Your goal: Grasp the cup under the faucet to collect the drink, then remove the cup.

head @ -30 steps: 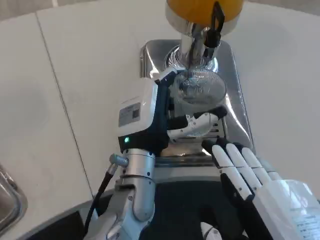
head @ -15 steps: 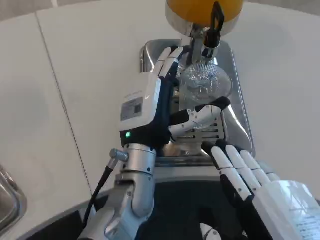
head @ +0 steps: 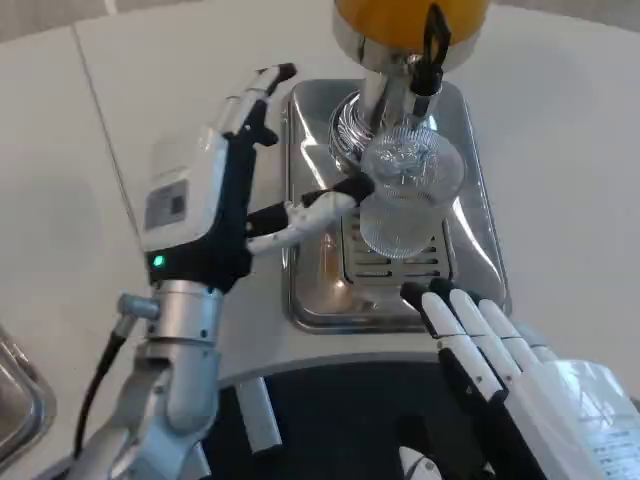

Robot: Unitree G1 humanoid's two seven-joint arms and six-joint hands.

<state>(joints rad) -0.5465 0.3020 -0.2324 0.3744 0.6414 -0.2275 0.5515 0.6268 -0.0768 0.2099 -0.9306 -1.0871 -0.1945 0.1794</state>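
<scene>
My left hand [head: 215,195] stands upright on its edge over the white table [head: 120,140], just to the left of the steel drip tray [head: 470,215], with its fingers [head: 262,85] reaching up and away from me and its thumb [head: 305,212] stretched out to the right over the tray's near-left part. The hand is spread and holds nothing; the thumb tip comes close to the cup [head: 405,195], though I cannot tell whether it touches the glass. That cup, clear and ribbed, stands on the tray's slotted grate [head: 395,265], directly beneath the faucet [head: 432,55] with its black lever. Above the faucet sits the drink dispenser [head: 405,22], its tank filled with an orange drink and carried on a shiny metal stem that rises from the back of the tray. My right hand [head: 505,365] lies lower down, nearer to me, back upward, its fingers straight and slightly apart, their tips at the tray's near edge, grasping nothing. At the far lower left a bit of another metal object [head: 15,390] shows at the table's edge.
</scene>
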